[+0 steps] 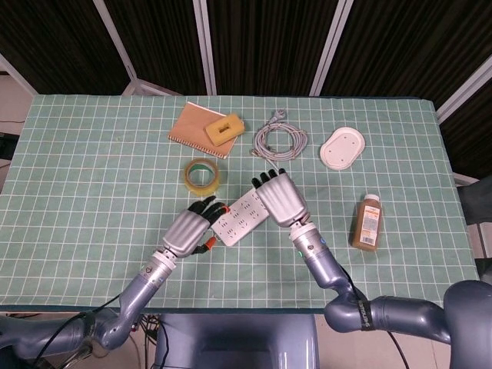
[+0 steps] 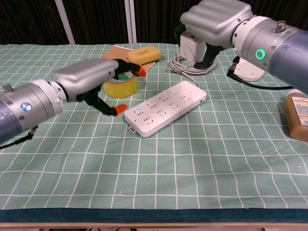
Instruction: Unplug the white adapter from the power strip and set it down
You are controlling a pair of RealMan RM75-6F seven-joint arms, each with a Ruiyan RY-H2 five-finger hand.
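The right hand (image 2: 216,21) grips the boxy white plastic adapter (image 2: 191,45), held in the air above the long white plastic power strip (image 2: 166,108). The left hand (image 2: 91,77), open and holding nothing, hovers just left of that strip.

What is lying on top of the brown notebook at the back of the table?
A yellow sponge lies on the notebook, at its right end. In the chest view the left hand covers part of the notebook, so its near edge cannot be seen there.
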